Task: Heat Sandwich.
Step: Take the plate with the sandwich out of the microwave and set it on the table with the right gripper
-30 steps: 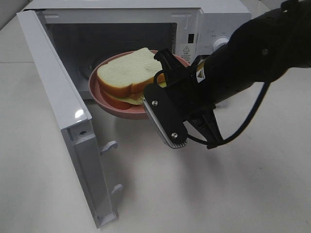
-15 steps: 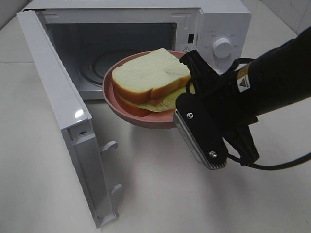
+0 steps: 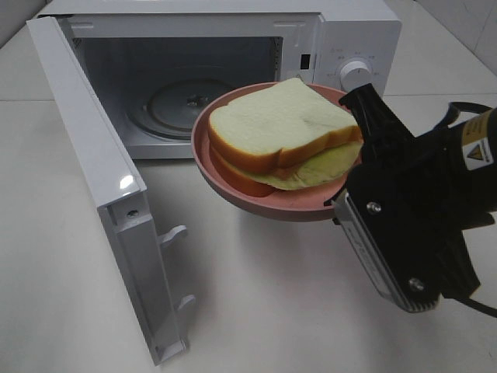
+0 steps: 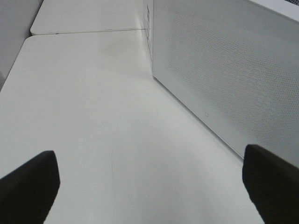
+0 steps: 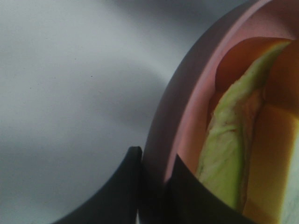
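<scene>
A: Where is the sandwich of pale cream bread slices with an orange-red filling and a green leaf (image 3: pixel 283 132) in relation to the white box-shaped microwave oven (image 3: pixel 233 47)?

B: Outside it, just in front of the open cavity, lying on a round pink plate (image 3: pixel 233 183) that is held up in the air above the white tabletop (image 3: pixel 256 311). The sandwich is narrower than the plate, with its leaf sticking out toward the plate's rim.

A: What holds the plate?

B: The black right gripper (image 3: pixel 353 183), clenched on the rim at the side of the plate farther from the microwave's door. The wrist camera shows its two dark fingers (image 5: pixel 121 191) pinching the pink rim (image 5: pixel 159 140), one outside, one inside.

A: And the microwave itself?

B: Its white door (image 3: pixel 101 194) stands swung wide open, and the round glass turntable (image 3: pixel 175 105) inside is bare.

A: The left gripper (image 4: pixel 149 182)?

B: Released, fingers spread wide, nothing between them. It hovers over the tabletop beside the microwave's perforated white door, well apart from the plate.
</scene>
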Motion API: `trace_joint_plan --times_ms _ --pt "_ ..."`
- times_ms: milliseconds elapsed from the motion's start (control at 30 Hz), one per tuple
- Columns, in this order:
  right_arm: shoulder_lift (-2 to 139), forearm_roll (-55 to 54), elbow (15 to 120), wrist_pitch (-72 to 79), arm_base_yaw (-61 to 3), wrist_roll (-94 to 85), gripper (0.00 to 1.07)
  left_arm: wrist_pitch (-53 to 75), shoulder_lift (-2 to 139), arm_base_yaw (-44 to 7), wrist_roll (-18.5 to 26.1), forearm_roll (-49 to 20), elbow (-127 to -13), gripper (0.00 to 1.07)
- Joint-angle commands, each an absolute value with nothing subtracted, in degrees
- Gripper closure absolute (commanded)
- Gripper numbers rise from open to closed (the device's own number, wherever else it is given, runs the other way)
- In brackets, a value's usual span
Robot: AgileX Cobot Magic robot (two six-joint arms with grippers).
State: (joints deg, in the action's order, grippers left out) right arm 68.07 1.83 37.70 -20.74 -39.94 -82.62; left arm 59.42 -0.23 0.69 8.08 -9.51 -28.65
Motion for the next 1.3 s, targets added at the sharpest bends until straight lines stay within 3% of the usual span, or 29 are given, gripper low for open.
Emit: trace_joint_plan --times_ms 33,733,1300 --pt "63.9 2.3 35.8 -22.0 -39.9 -82.2 1.07 58.8 -1.4 0.9 7.8 -9.6 -28.7 0.03" --pt "48.8 9.9 29.8 -32.9 -39.9 -69.6 1.07 58.8 -1.4 0.9 7.8 -9.6 -28.7 0.03" --pt "46.7 30.0 29.8 -45.5 -39.9 -32.9 1.07 58.8 -1.4 0.9 7.8 -9.6 -28.7 0.03"
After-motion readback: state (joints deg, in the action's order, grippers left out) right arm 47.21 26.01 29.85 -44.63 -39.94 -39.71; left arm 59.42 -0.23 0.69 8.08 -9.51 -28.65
